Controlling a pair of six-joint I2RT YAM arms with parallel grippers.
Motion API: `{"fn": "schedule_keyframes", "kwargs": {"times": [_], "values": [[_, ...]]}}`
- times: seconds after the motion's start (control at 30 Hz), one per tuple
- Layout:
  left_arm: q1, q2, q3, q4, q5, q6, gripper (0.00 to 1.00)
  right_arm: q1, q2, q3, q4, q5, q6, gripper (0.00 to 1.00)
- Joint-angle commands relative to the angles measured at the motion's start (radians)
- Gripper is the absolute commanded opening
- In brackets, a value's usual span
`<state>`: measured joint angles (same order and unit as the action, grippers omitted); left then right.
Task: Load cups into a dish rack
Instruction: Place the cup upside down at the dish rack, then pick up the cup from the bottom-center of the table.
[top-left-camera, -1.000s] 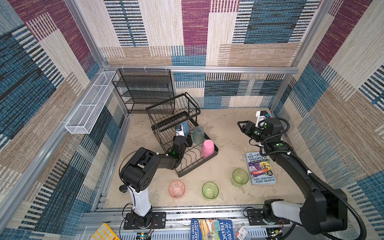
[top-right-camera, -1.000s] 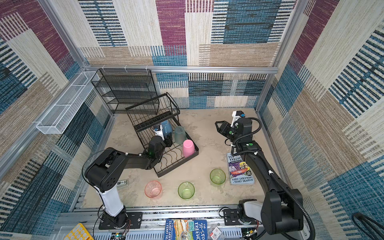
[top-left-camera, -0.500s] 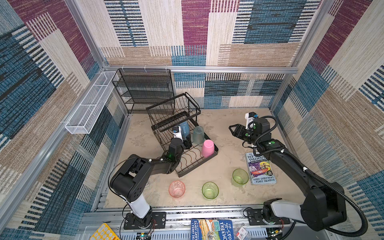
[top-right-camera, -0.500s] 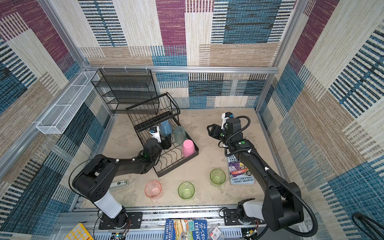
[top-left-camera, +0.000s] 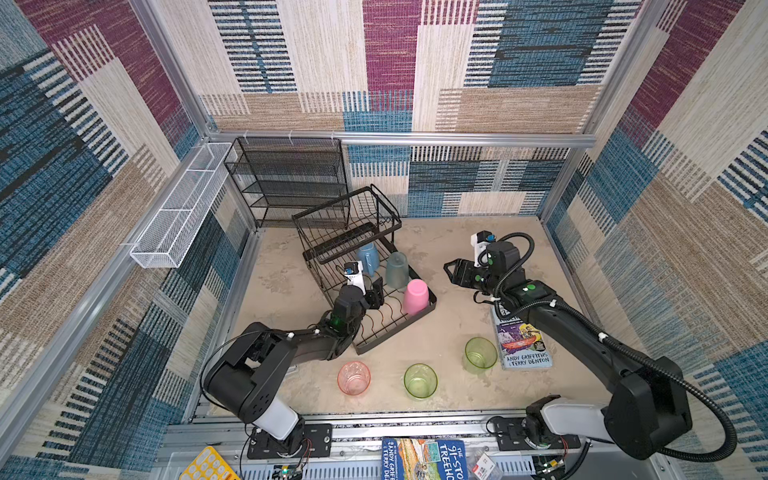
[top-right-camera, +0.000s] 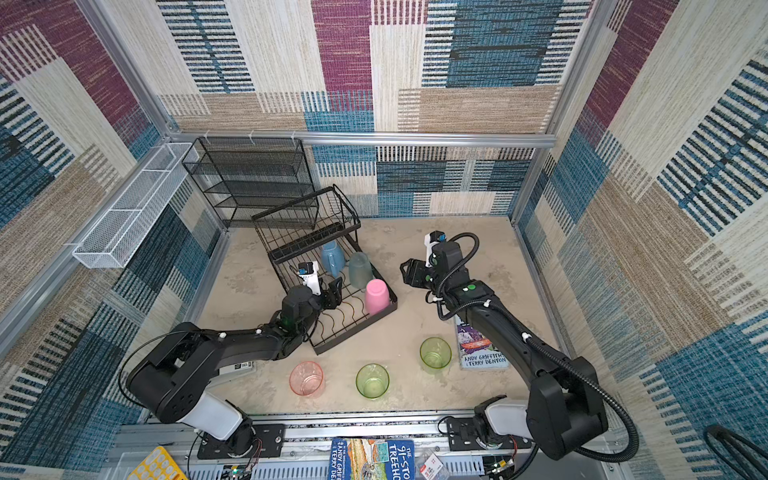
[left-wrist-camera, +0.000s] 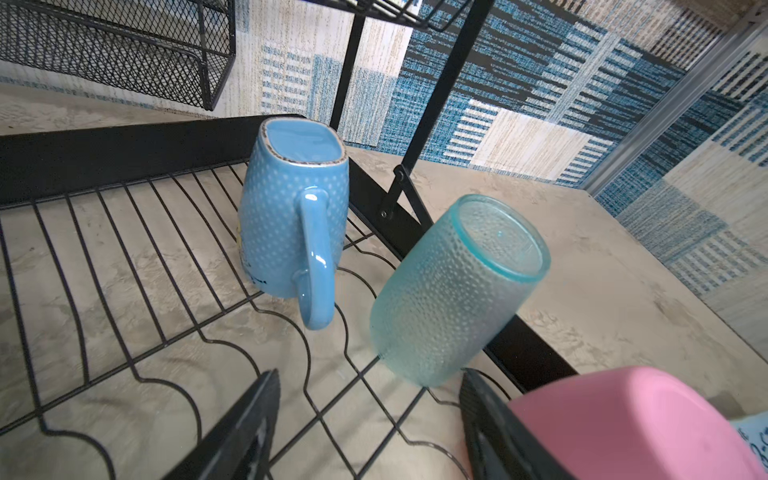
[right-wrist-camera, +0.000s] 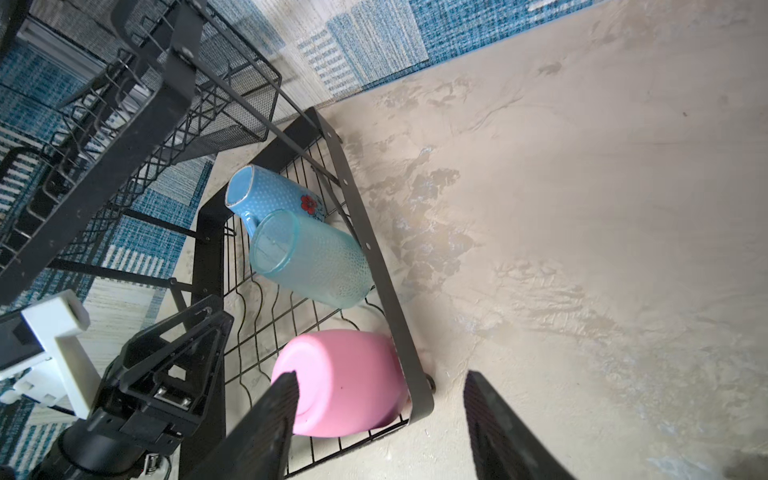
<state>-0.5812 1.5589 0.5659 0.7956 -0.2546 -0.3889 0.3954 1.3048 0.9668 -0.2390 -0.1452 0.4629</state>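
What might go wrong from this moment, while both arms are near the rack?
1. The left gripper, open and empty, is over the dish rack, close to the frosted teal cup; a careless swing might topple it against the blue mug.
2. The pink cup stands at the rack's corner; the right gripper, open nearby, could knock it out.

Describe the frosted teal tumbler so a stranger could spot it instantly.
Start at the black two-tier wire dish rack; three cups sit upside down in a row on its lower tray. The frosted teal tumbler is the middle one, between the blue mug and the pink cup: translucent, dimpled, no handle.
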Motion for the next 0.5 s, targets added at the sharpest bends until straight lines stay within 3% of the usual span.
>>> {"fn": "schedule_keyframes", "kwargs": {"times": [0.0, 0.27, 0.47], "values": [[-0.013, -0.04, -0.012, -0.039, 0.012, 0.041, 0.71, 0.034, 0.005, 0.024, -0.032, 0.06, -0.059, 0.66], [-0.056, -0.201, -0.043, -0.171, -0.017, 0.072, 0.72, 0.171, 0.008, 0.064, -0.164, 0.147, -0.134, 0.66], [-0.091, -0.353, -0.033, -0.377, -0.037, 0.072, 0.71, 0.293, 0.011, 0.076, -0.271, 0.2, -0.178, 0.66]]}}
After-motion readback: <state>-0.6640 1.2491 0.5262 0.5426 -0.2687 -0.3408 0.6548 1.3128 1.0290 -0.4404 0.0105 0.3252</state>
